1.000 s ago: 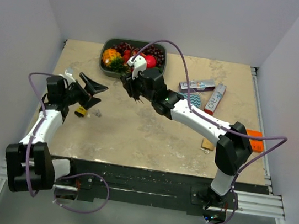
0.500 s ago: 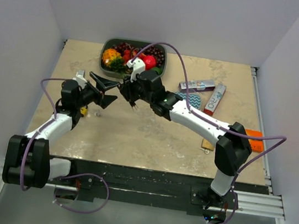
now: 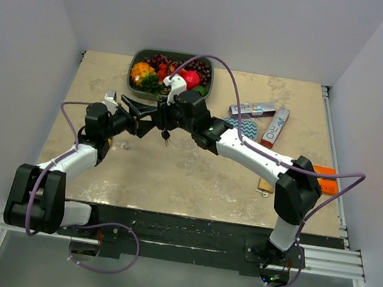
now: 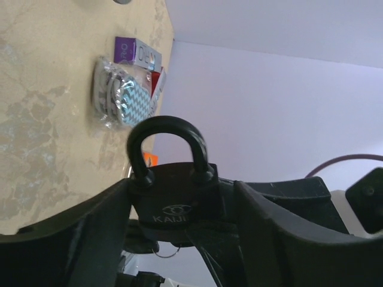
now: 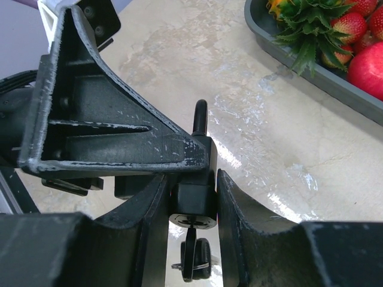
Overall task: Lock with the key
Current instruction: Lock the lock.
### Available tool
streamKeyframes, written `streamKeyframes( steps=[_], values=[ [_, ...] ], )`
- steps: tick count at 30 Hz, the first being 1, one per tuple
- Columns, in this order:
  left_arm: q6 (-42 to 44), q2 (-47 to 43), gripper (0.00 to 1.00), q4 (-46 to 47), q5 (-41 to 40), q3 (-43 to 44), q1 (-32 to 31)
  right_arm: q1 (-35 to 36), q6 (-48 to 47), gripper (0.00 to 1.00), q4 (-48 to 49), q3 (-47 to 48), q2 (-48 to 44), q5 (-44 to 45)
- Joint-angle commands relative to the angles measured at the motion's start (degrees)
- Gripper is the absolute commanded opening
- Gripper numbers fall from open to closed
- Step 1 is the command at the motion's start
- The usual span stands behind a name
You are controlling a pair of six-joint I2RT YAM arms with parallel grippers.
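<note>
A black padlock [image 5: 194,197] marked KAIJI is held in the air over the table's middle left. Its shackle is closed in the left wrist view [image 4: 173,194]. My right gripper [image 5: 191,179] is shut on the padlock's body. A key [image 5: 191,239] sits in the keyhole at the bottom, and a second key hangs from its ring [image 3: 166,137]. My left gripper [image 4: 179,191] is open and straddles the padlock. One finger [image 5: 119,137] lies against the lock's side. The two grippers meet in the top view [image 3: 155,119].
A grey tray [image 3: 134,87] of fruit stands at the back, just behind the grippers. Two slim boxes [image 3: 252,110] [image 3: 276,127] and a chevron packet [image 3: 248,128] lie to the right. An orange item [image 3: 326,180] and a wooden block [image 3: 266,185] are at the far right.
My left arm has swung right, away from the table's left side. Its open jaws have come around the padlock held by my right gripper, which has barely moved.
</note>
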Motion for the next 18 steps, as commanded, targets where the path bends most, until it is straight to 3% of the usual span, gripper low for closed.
streamKeyframes(
  steps=[1, 4, 8, 10, 11, 12, 13, 14, 15, 17, 18],
  values=[
    [-1.8, 0.3, 0.65, 3.3, 0.4, 1.3, -0.4, 0.8, 2.3, 0.0, 6.5, 2.5, -0.6, -0.3],
    [-2.1, 0.4, 0.59, 3.1, 0.4, 1.4, -0.4, 1.1, 2.7, 0.0, 6.5, 2.2, -0.7, -0.3],
    [-2.1, 0.5, 0.26, 3.2, 0.5, 1.5, -0.5, 1.5, 2.6, 0.0, 6.4, 1.6, -0.7, -2.0],
    [-2.0, 0.7, 0.18, 3.4, 0.6, 1.5, -0.5, 1.5, 2.5, 0.0, 6.5, 1.5, -0.8, -2.7],
    [-2.0, 0.6, 0.08, 3.4, 0.7, 1.5, -0.5, 1.5, 2.5, 0.0, 6.5, 1.5, -0.8, -3.1],
    [-1.8, 0.5, 0.02, 3.5, 1.0, 1.5, -0.4, 1.5, 2.4, 0.06, 5.3, 1.9, -0.7, -4.8],
    [-1.7, 0.5, 0.0, 3.6, 1.3, 1.6, -0.4, 1.5, 2.0, 0.2, 4.4, 2.1, -0.7, -4.7],
    [-1.7, 0.3, 0.0, 3.7, 1.5, 1.5, -0.3, 1.4, 1.6, 0.48, 3.7, 2.2, -1.0, -4.4],
    [-1.3, 0.0, 0.0, 3.7, 1.9, 1.4, -0.1, 1.1, 1.0, 0.59, 2.7, 1.9, -1.4, -4.4],
    [-1.2, -0.4, 0.0, 3.7, 2.2, 1.4, 0.6, 0.4, -0.2, 0.75, 2.1, 0.7, -3.1, -4.7],
    [-0.9, -0.7, 0.0, 3.6, 2.5, 1.3, 0.9, -0.2, -0.4, 0.78, 1.9, 0.1, -3.6, -5.3]
  ],
)
